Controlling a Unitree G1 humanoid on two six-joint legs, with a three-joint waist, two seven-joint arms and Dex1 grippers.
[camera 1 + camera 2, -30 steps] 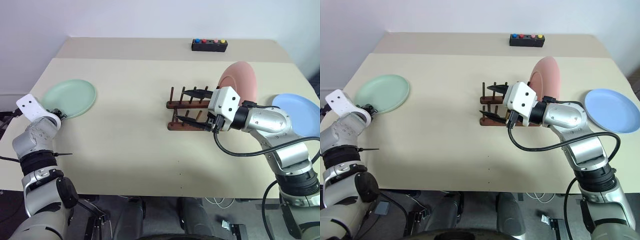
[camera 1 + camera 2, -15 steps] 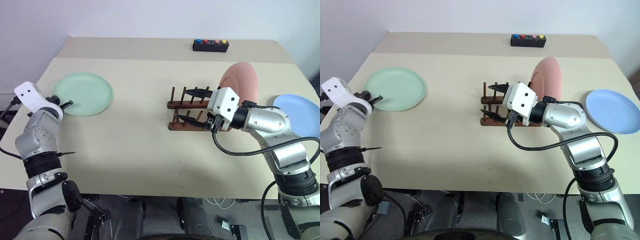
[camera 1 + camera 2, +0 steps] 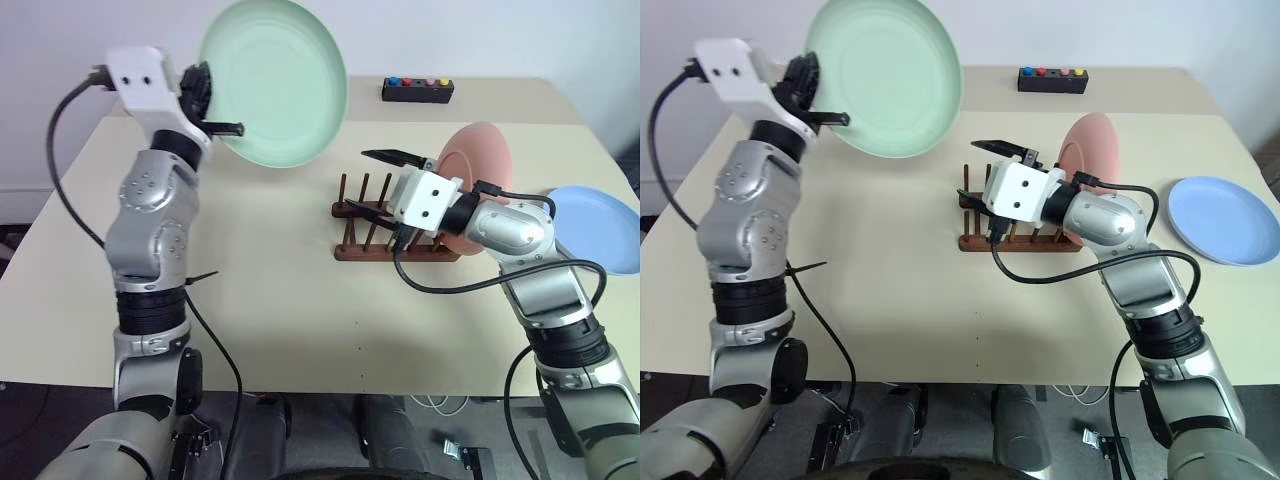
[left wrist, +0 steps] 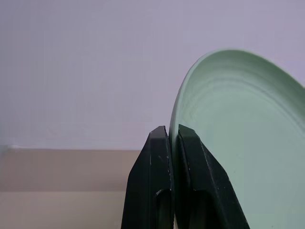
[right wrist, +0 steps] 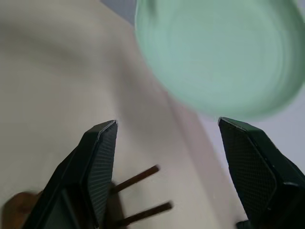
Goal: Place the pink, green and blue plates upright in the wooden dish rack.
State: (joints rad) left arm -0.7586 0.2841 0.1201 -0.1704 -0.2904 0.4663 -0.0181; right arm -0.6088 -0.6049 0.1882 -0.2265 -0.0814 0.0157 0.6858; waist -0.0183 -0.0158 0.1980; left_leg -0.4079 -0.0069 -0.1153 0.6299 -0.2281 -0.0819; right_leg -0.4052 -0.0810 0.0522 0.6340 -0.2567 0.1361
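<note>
Green plate [image 3: 275, 80] rim pinched between left gripper [image 4: 172, 143] jaws.

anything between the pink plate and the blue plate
Yes: right arm and its cable between pink plate and blue plate in the right eye view.

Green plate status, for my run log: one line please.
left gripper shut on round mint green plate, raised | right gripper open over dark wooden dish rack

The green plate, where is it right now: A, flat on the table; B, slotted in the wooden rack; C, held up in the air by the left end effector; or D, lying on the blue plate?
C: the left end effector is clamped on the rim of the green plate, lifted clear above the table.
</note>
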